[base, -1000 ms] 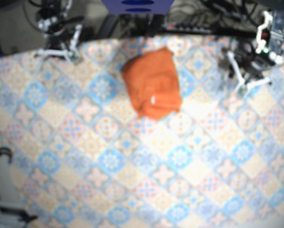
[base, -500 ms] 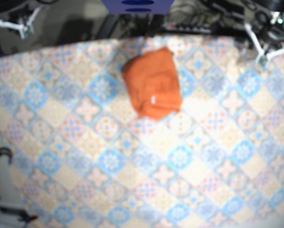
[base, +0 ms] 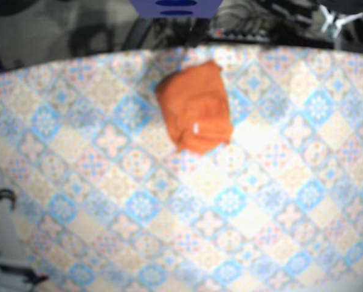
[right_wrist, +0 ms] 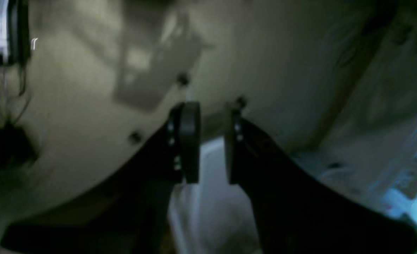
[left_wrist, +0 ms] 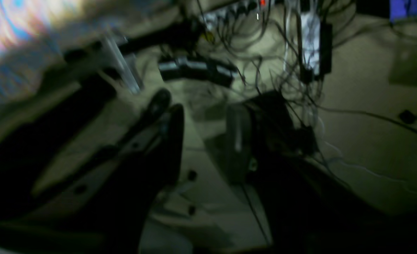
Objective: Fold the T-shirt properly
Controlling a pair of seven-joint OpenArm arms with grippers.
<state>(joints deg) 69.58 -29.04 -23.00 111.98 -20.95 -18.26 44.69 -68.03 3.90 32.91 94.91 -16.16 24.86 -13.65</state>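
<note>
The orange T-shirt [base: 194, 106] lies folded into a compact block on the patterned tablecloth [base: 169, 201], at the back centre, with a small white tag showing. My left gripper [base: 338, 20] is past the table's back right edge, far from the shirt, its white fingers spread. In the left wrist view the left gripper [left_wrist: 203, 137] is open and empty over the floor. The right arm is out of the base view. In the right wrist view the right gripper [right_wrist: 212, 141] holds nothing, with a narrow gap between its dark fingers [right_wrist: 190, 141].
Behind the table lie tangled cables and a power strip [left_wrist: 197, 68] on the floor. A blue object [base: 175, 7] sits at the back centre. A strip of the tablecloth shows in the left wrist view [left_wrist: 11, 21].
Both arms have pulled back off the table. The right arm has left the base view, and the left gripper has risen to the top right corner. The shirt has not moved.
</note>
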